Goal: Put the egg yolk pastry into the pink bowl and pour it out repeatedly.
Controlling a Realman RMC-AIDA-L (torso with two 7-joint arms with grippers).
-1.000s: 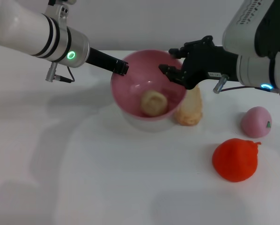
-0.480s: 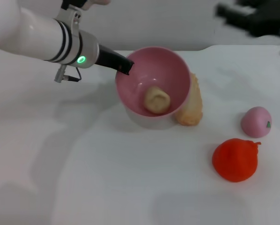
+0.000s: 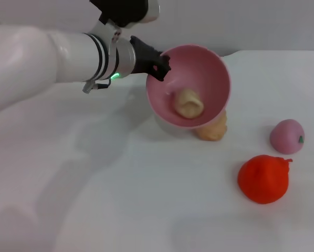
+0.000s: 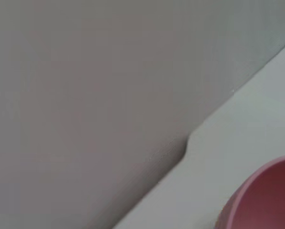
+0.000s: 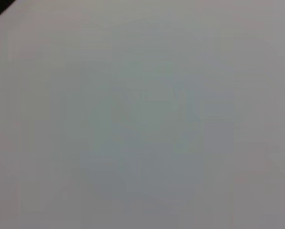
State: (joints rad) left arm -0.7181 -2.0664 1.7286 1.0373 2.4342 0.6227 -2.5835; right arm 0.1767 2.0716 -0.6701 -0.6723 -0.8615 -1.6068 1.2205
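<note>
The pink bowl [image 3: 199,68] hangs tilted above the white table in the head view, its mouth turned toward the front. My left gripper [image 3: 159,65] is shut on its rim at the upper left. The egg yolk pastry [image 3: 188,103], a pale tan ball, rests against the bowl's lower inside wall. A curve of the pink bowl [image 4: 266,195] also shows in the left wrist view. My right gripper is out of view; its wrist view shows only a plain grey surface.
A golden crusty pastry [image 3: 212,129] lies on the table [image 3: 120,199] just under the bowl. A pink peach-like ball [image 3: 286,136] and a red-orange fruit [image 3: 263,178] sit at the right. The table's back edge meets a grey wall [image 4: 85,95].
My left gripper has lifted the bowl, moved it right and tipped it further; the pastry now sits farther from the lower rim. The right arm withdrew up and out of the head view.
</note>
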